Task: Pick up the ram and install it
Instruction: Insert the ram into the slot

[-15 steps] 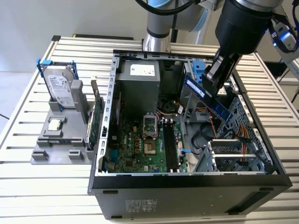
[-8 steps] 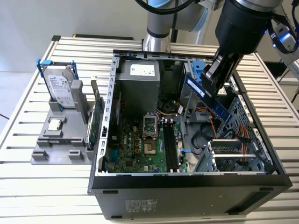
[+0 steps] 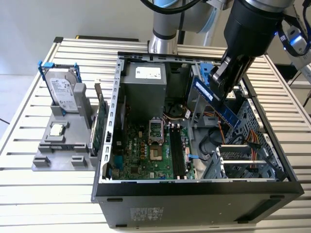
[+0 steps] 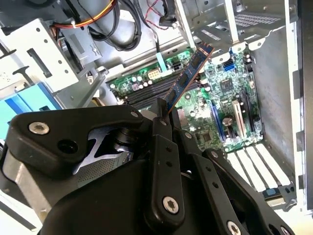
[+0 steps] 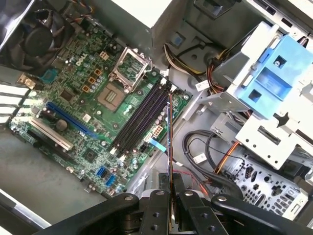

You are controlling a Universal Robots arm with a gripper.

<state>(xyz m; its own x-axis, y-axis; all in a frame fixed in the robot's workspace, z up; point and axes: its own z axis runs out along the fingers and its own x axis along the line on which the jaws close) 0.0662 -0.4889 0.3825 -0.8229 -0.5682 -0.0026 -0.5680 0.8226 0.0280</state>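
Observation:
My gripper [image 3: 219, 90] is shut on the ram [image 3: 228, 114], a long thin dark blue stick held tilted over the exterior view's right half of the open computer case [image 3: 109, 145]. It hangs above the cables and drive bay, apart from the board. The black memory slots [image 3: 177, 153] lie lower, toward the exterior view's left, next to the CPU socket [image 3: 156, 128]. In the first wrist view the ram [image 5: 169, 142] shows edge-on, rising from the gripper [image 5: 171, 192] beside the slots [image 5: 142, 120]. In the second wrist view the ram [image 4: 188, 78] slants up from the gripper [image 4: 162, 116] over the motherboard [image 4: 220, 98].
A grey fixture [image 3: 58, 145] on the slatted table holds a hard drive [image 3: 63, 92], a small silver CPU chip [image 3: 57, 129] and a green expansion card [image 3: 98, 124]. Inside the case are the power supply [image 3: 143, 82], orange and black cables [image 5: 215, 156] and a blue drive bracket [image 5: 274, 78].

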